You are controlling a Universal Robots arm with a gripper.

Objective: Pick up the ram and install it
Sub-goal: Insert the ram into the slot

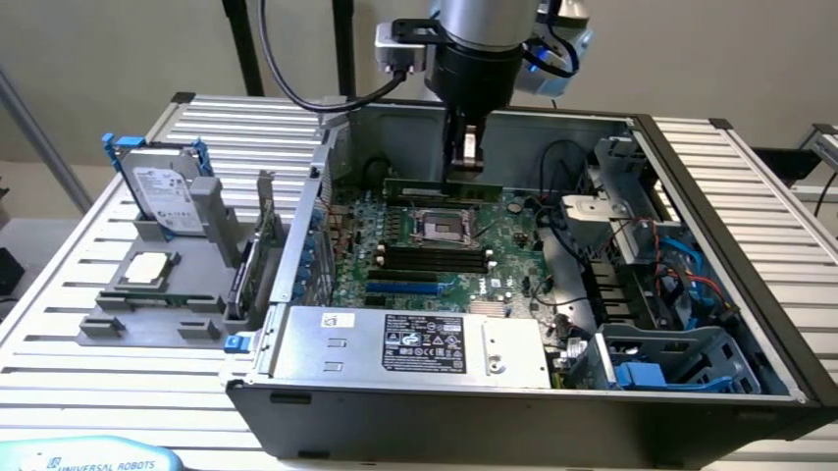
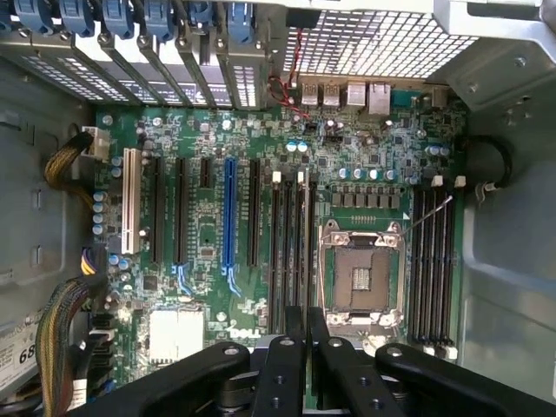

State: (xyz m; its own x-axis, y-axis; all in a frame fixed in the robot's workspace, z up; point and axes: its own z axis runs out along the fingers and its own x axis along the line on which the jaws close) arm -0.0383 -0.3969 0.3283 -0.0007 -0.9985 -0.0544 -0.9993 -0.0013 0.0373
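Note:
The ram (image 1: 422, 185), a narrow green stick, hangs level just above the far edge of the motherboard (image 1: 504, 257) inside the open computer case (image 1: 694, 186). My gripper (image 1: 465, 177) reaches straight down from above and is shut on the stick's right part. Nearer the camera lie the CPU socket (image 1: 439, 228) and a bank of black memory slots (image 1: 426, 257). In the wrist view my black fingers (image 2: 285, 356) stand close together over the board, with long black slots (image 2: 291, 243) beside the socket (image 2: 360, 278) and another bank of slots (image 2: 432, 261) past it.
The power supply (image 1: 419, 343) fills the case's near side, and cables with a blue drive cage (image 1: 661, 368) crowd the exterior view's right. Outside the case, at the exterior view's left, a grey fixture (image 1: 151, 319) holds a blue-framed hard drive (image 1: 171, 196) and an upright expansion card (image 1: 258, 250).

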